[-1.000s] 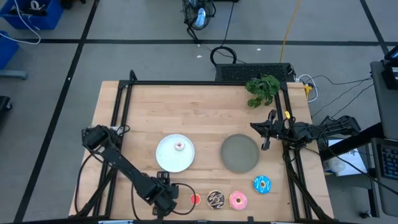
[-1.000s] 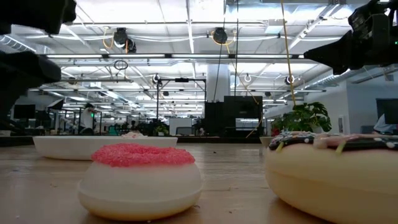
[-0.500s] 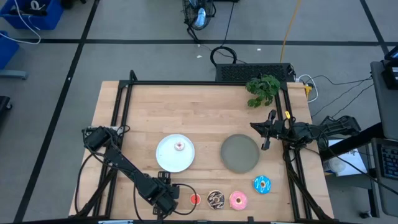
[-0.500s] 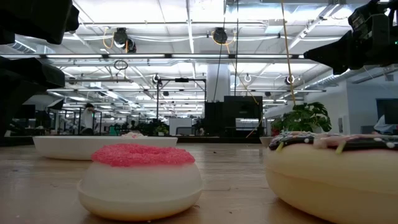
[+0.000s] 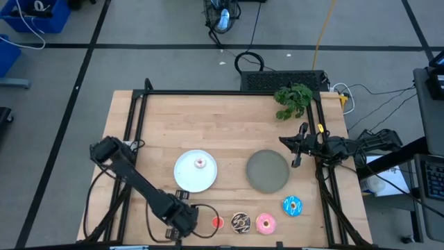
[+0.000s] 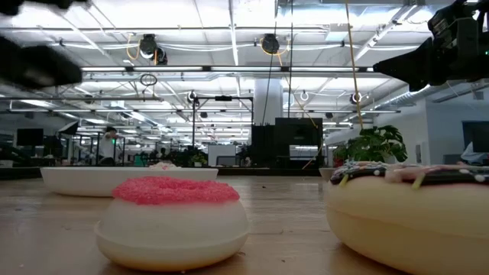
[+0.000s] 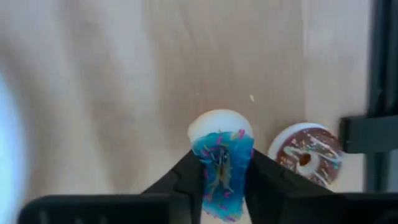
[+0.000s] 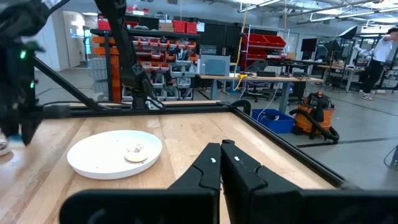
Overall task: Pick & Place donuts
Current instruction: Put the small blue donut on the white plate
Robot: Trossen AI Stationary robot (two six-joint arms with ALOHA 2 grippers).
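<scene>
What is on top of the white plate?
One tiny white-pink donut lies on the white plate, near the middle. Nothing else shows on it, and nothing covers it.

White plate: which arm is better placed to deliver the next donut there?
Left. Its claw is shut on a tiny blue donut near the white plate. The right claw waits shut beyond the grey plate.

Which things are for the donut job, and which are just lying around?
Job: tiny blue donut, pinched in left end effector; red donut; chocolate donut; pink donut; big blue donut; tiny pink-white donut on the white plate.
Lying about: grey plate; plant; idle right end effector beside it.
</scene>
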